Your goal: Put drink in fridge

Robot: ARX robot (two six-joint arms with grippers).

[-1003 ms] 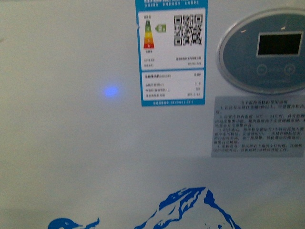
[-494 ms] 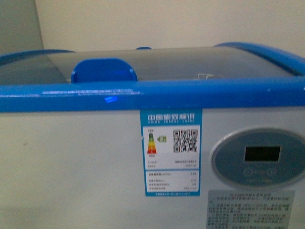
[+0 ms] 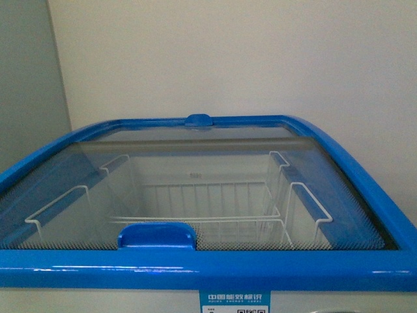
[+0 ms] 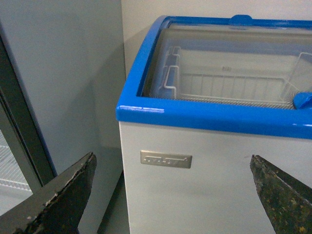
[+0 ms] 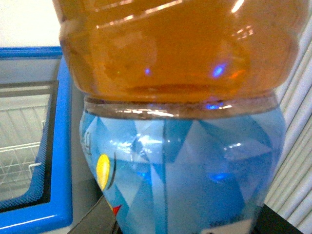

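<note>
The fridge [image 3: 195,268] is a white chest cooler with a blue rim, and it fills the lower front view. Its curved glass lid [image 3: 215,169] lies shut, with a blue handle [image 3: 156,236] at the near edge. White wire baskets [image 3: 195,212] show through the glass. Neither arm appears in the front view. My left gripper [image 4: 173,195] is open in front of the fridge's white wall [image 4: 195,185], near its left corner, holding nothing. My right gripper [image 5: 187,222] is shut on the drink [image 5: 180,58], a bottle of amber liquid with a blue label. The fridge's rim [image 5: 61,146] lies beside it.
A tall grey cabinet with a glass door [image 4: 19,146] stands close to the fridge's left side, with a narrow gap between them. A pale wall [image 3: 228,59] rises right behind the fridge. A ribbed white surface [image 5: 298,161] shows past the drink.
The front view has risen from the fridge's front face, with its labels and blue decal, up past the rim. It now looks down onto the glass lid.
</note>
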